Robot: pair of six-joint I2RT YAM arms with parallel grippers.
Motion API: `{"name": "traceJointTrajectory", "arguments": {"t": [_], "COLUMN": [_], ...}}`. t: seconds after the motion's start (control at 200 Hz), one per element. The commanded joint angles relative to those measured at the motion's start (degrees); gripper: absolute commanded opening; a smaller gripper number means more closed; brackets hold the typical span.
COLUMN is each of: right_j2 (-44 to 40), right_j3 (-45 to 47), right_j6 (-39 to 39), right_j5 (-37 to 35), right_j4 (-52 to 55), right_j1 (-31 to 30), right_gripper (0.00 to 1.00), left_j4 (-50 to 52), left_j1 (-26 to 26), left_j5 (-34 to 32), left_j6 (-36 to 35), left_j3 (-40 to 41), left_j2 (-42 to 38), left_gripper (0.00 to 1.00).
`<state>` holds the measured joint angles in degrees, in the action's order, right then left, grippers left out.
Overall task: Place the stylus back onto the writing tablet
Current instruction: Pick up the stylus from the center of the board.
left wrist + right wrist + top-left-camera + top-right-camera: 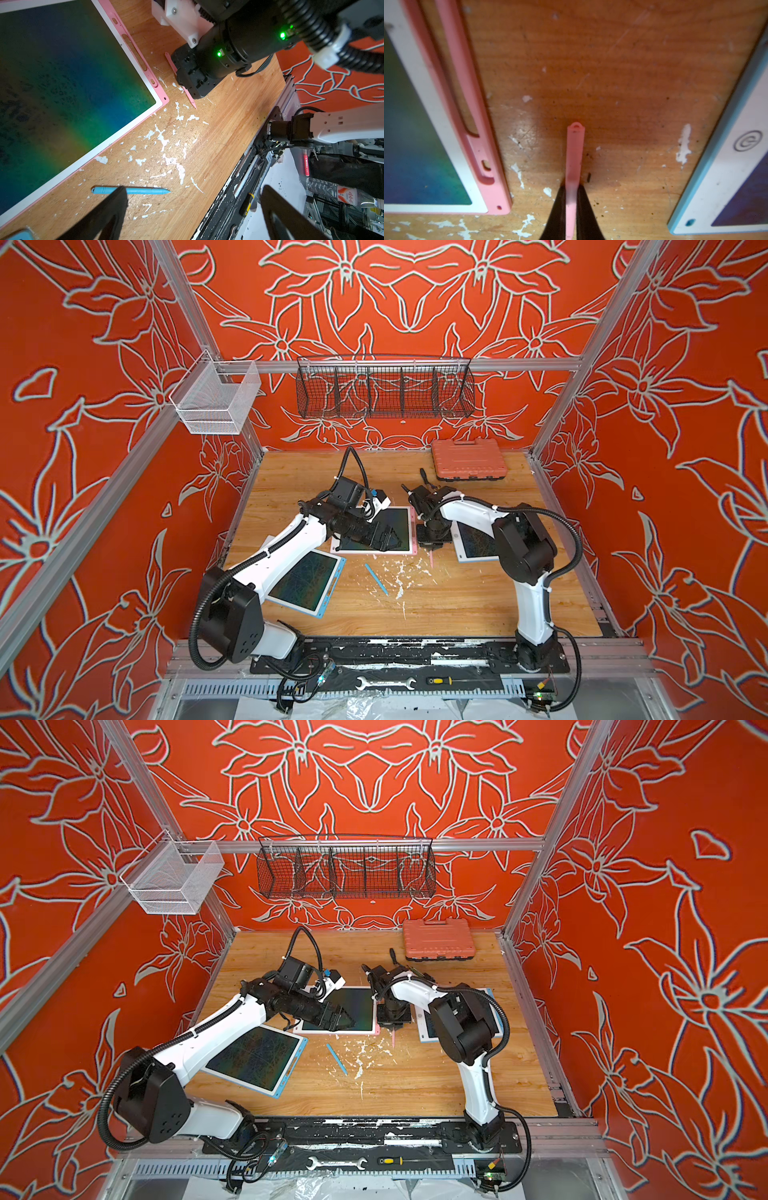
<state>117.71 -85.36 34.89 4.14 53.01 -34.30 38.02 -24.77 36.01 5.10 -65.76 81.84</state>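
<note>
Little legible text; blue-edged tablet [724, 162] carries a round concentric-spiral logo on its white bezel in the right wrist view, no letters with it; clear plastic bottle [332, 191] below the table edge in the left wrist view has a white-and-red label with red characters, too small to read; red marker pen [306, 164] beside it has a line of white print along the barrel, unreadable; both top views show no readable text on tablets, tool case or tools; no numbers visible anywhere.
</note>
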Motion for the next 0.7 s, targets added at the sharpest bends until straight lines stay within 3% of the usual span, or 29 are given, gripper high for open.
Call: {"name": "traceJointTrajectory", "arguments": {"t": [0.0, 0.696], "right_j2": [0.64, -2.66], "right_j3": [2.42, 5.41], "right_j6": [0.47, 2.27], "right_j5": [1.75, 3.4], "right_j4": [-0.97, -4.98], "right_j1": [-0.06, 0.08], "right_gripper": [0.1, 0.11], "left_j4": [-0.08, -0.15], "left_j1": [-0.36, -0.36], "left_j5": [0.11, 0.11], "left_j6": [-0.8, -0.8], "left_j3": [0.63, 0.7], "left_j2": [-0.15, -0.16], "left_gripper": [0.97, 0.97]}}
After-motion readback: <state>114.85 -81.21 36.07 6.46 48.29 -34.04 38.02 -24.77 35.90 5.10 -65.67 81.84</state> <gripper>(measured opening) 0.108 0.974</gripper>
